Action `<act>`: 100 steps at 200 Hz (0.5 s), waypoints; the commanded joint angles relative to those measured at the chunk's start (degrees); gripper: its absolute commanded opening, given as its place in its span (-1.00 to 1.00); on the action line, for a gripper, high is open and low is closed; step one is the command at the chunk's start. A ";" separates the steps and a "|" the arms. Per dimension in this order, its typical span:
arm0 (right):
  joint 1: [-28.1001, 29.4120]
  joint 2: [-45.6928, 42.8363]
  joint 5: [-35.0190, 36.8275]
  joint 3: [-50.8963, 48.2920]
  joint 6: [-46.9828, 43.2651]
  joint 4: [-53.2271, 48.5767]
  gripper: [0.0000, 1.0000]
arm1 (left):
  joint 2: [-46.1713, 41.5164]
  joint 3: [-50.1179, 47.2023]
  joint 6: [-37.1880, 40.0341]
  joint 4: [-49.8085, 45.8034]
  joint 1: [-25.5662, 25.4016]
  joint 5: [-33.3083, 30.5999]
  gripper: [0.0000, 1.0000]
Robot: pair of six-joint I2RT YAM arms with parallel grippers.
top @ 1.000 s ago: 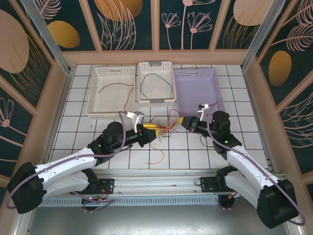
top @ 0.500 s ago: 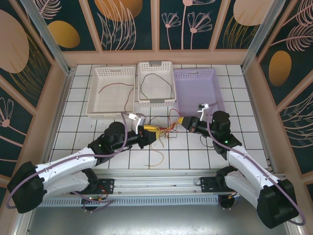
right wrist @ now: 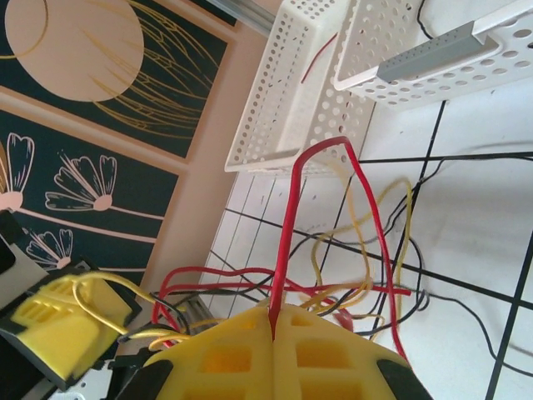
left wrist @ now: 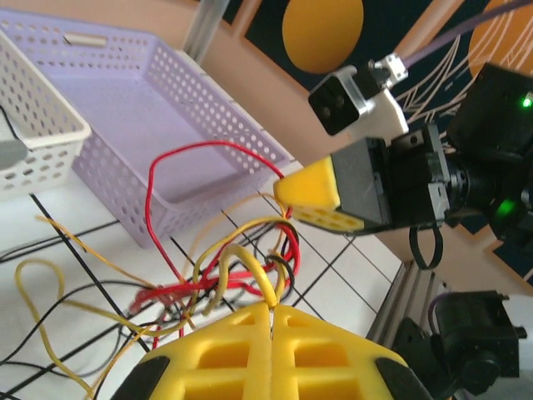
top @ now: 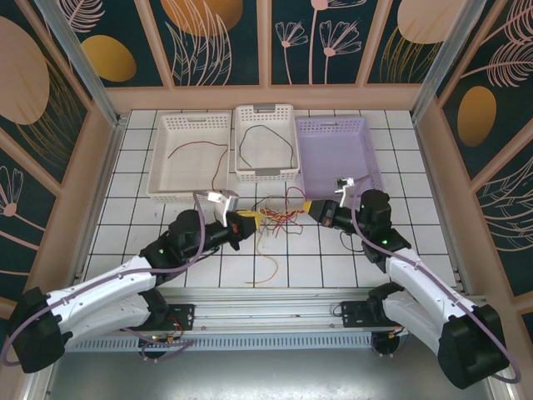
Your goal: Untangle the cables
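A tangle of red, black and yellow cables (top: 279, 218) lies on the tiled table between my two grippers. My left gripper (top: 250, 219) is shut on a yellow cable (left wrist: 250, 262), which loops out of the closed yellow fingertips (left wrist: 272, 306). From the right, my right gripper (top: 310, 207) is shut on a red cable (right wrist: 287, 225) that rises from its closed tips (right wrist: 272, 321) and arches over the tangle. One yellow strand (top: 271, 267) trails toward the near edge.
Three baskets stand behind the tangle. A white basket (top: 179, 197) holds a red cable (top: 218, 158), the middle white basket (top: 266, 173) holds a black cable (top: 250, 137), and a purple basket (top: 333, 162) stands at the right. Walls enclose the table.
My left gripper has closed on the yellow cable and shifted slightly left. The right gripper has stayed in place, shut on the red cable.
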 commanded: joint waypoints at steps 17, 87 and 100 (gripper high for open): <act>-0.09 0.91 3.59 -1.78 -3.03 -1.07 -1.00 | -6.26 0.46 0.99 -0.62 -0.07 -8.70 -1.00; -0.08 1.37 2.33 -2.03 -2.76 0.99 -1.00 | -2.74 1.82 0.52 -2.74 -0.08 -0.13 -0.76; -0.06 1.28 2.51 -1.55 -3.10 0.49 -1.00 | -1.19 1.71 0.18 -3.16 -0.12 1.61 -0.28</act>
